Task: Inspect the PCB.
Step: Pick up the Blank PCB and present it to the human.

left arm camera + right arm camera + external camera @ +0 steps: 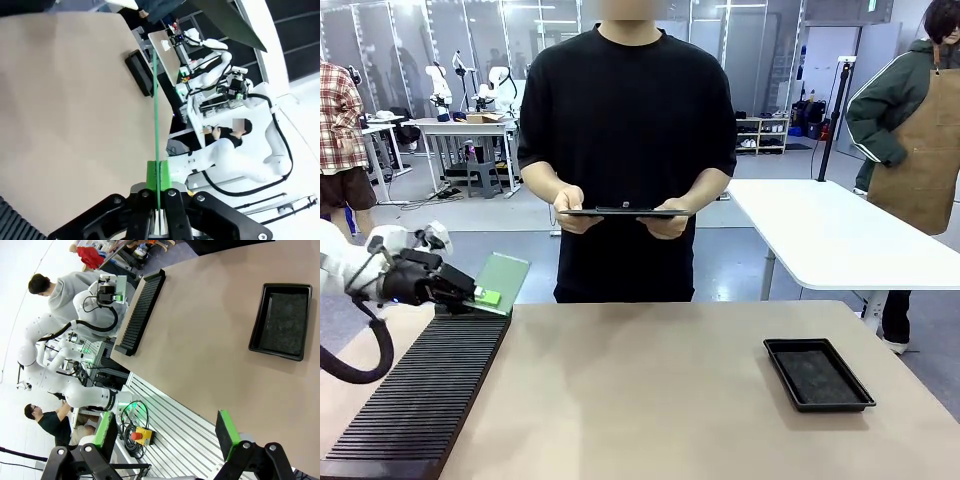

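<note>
The PCB (501, 277) is a thin pale green board held tilted above the far end of the black slotted rack (420, 395) at the table's left. My left gripper (480, 296) is shut on its lower edge. In the left wrist view the PCB (155, 115) shows edge-on as a thin green line rising from between the shut fingers of my left gripper (159, 200). My right gripper (167, 437) stands open above the table with nothing between its green pads. A person (625, 120) at the far side holds a grey clipboard (625, 212) flat in both hands.
A black shallow tray (817, 373) lies on the right of the tan table (670, 400); the tray (282, 320) also shows in the right wrist view. A white table (840, 235) stands behind on the right, with another person beside it.
</note>
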### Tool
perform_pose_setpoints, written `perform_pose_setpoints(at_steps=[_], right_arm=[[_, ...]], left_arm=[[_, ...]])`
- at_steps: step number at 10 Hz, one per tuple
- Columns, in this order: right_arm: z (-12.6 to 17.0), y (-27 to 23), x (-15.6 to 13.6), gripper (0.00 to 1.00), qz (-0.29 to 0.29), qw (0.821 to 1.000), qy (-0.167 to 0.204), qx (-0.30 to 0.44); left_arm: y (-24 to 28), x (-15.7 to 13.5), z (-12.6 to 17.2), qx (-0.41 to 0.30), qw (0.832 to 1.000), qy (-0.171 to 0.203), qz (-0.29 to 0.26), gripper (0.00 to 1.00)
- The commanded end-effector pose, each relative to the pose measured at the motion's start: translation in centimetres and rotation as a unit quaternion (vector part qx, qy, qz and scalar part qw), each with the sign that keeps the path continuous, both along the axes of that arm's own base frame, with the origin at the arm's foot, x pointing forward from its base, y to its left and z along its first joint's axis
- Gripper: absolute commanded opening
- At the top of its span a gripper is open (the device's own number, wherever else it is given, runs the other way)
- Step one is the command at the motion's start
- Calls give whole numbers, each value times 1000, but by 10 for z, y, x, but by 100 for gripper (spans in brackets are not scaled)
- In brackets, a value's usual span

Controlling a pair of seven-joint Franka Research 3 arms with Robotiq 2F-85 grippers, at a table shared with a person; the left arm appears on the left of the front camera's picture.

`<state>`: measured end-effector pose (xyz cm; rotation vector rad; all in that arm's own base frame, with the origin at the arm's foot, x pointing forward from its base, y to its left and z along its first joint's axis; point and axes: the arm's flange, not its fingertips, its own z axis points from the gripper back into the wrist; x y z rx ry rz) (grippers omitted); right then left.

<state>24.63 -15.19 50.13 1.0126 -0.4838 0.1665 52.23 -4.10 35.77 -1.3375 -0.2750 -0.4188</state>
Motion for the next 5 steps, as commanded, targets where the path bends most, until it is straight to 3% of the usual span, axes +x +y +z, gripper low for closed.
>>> perform_pose_setpoints(at_steps=[1,3,4,5], right_arm=[[1,0,1,100,4,1000,-11,3],[1,0,1,100,4,1000,-11,3],[1,0,1,100,4,1000,-11,3],[1,0,1,100,4,1000,-11,3]], left_arm=[[3,17,5,-37,999,25,-7,0],[4,17,11,-33,999,22,-10,0],[-3,7,-9,-16,1000,20,-11,0],[-3,7,-9,-16,1000,20,-11,0]])
